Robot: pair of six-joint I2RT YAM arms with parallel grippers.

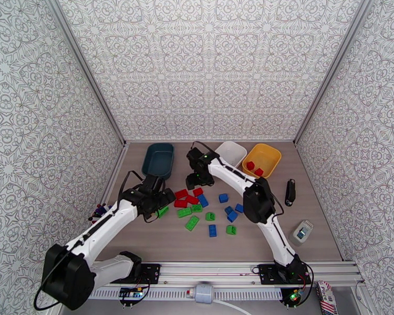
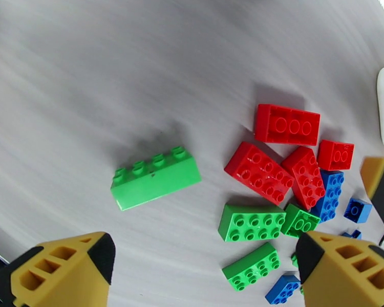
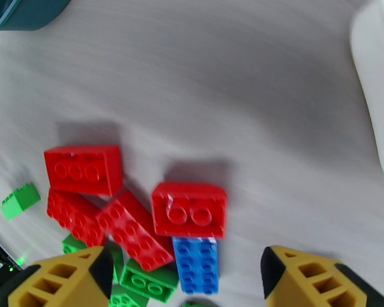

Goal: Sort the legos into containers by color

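The wood-grain table (image 1: 239,245) carries three tubs along its far edge: a dark teal tub (image 1: 158,160) toward the far left corner, then a white tub (image 1: 231,151) and a yellow tub (image 1: 261,159) just beside each other, right of the middle. Loose legos (image 1: 202,208) lie scattered mid-table — red bricks (image 1: 187,197) nearest the tubs, green bricks (image 1: 192,222) and blue bricks (image 1: 231,216) toward the near edge. By the right edge lie a black oblong object (image 1: 289,191) and a small grey device (image 1: 303,231).
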